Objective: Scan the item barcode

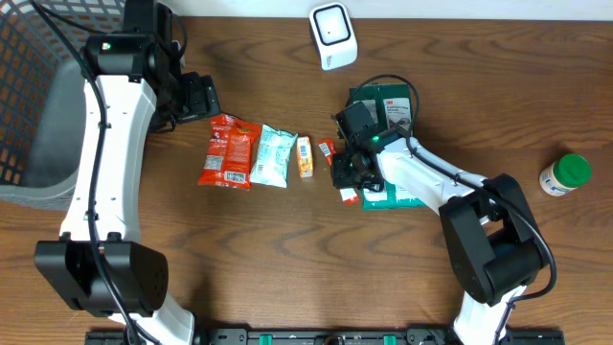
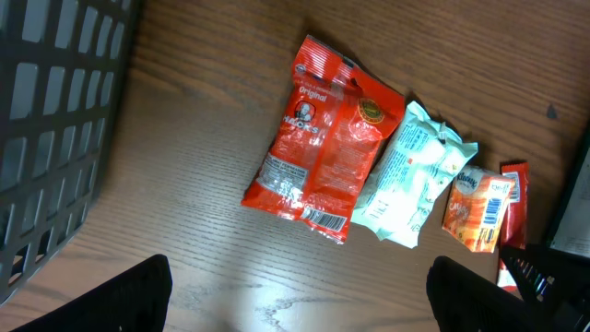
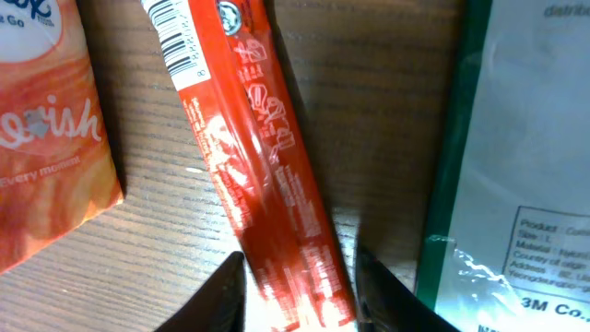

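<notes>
A red stick packet [image 3: 267,157] lies on the wooden table, its barcode at the far end, facing up. My right gripper [image 3: 300,277] is down over its near end, one finger at each long side, not yet closed on it. From overhead, the same gripper [image 1: 347,172] covers the packet's middle, and only the ends of the packet [image 1: 328,148] show. A white barcode scanner [image 1: 332,35] stands at the back of the table. My left gripper [image 1: 206,96] hovers at the back left, open over bare wood [image 2: 300,295] with nothing between its fingers.
A red snack bag [image 1: 225,151], a pale teal pack [image 1: 273,156] and an orange tissue pack [image 1: 305,157] lie in a row left of the stick. A green 3M pack [image 1: 388,105] lies under the right arm. A dark mesh basket [image 1: 29,96] is far left, a green-capped bottle [image 1: 565,174] far right.
</notes>
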### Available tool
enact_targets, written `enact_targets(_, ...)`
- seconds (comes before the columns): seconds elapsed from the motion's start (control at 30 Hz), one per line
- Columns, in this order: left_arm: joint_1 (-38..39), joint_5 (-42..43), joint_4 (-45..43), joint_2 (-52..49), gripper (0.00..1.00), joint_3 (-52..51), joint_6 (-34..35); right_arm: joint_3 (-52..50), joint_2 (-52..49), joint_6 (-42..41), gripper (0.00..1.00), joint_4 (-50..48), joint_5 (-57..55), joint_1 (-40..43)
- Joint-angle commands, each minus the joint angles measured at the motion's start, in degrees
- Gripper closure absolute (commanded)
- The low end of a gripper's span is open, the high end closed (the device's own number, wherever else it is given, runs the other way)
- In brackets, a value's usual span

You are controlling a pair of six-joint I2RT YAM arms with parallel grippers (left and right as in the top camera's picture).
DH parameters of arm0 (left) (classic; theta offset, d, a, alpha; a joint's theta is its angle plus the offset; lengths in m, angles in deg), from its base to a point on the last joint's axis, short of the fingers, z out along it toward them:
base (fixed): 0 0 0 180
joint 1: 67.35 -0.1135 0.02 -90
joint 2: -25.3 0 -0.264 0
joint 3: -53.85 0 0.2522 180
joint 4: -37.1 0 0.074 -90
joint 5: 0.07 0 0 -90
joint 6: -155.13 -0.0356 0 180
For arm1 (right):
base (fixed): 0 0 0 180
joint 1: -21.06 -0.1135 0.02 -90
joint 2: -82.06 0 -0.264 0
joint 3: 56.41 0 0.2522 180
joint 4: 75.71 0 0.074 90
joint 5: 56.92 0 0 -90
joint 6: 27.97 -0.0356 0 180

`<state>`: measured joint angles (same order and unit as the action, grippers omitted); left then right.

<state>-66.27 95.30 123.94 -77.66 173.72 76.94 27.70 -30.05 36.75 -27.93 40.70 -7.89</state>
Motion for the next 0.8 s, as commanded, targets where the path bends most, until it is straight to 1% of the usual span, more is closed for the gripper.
enact_targets(0.0, -0.1, -0.9, 0.1, -0.1, 0.11, 0.0, -0.1, 0.1, -0.2, 1.8, 0.69, 0.3, 1.2, -0.2)
enact_targets(0.13, -0.1, -0.9, 0.1, -0.1, 0.11, 0.0, -0.1, 0.4, 1.5, 1.9, 0.64, 0.3, 1.7, 0.1)
enact_targets(0.2, -0.1, -0.9, 0.1, -0.1, 0.11, 0.0, -0.1, 0.7, 2.5, 3.5, 0.63, 0.3, 1.7, 0.1)
enact_targets(0.3, -0.1, -0.9, 0.1, -0.1, 0.11, 0.0, -0.1, 0.8, 3.1, 5.9, 0.64, 0.3, 1.7, 0.1)
enact_targets(0.5, -0.1, -0.9, 0.1, -0.1, 0.11, 0.0, -0.1, 0.8, 3.0, 7.5, 0.68, 1.0, -1.4, 0.2)
enact_targets(0.6, -0.1, -0.9, 0.1, -0.1, 0.11, 0.0, -0.1, 0.8, 3.0, 9.5, 0.68, 1.0, -1.6, 0.1)
enact_targets(0.77, -0.1, -0.9, 0.1, -0.1, 0.11, 0.0, -0.1, 0.7, 2.9, 9.5, 0.68, 0.9, -2.0, 0.1)
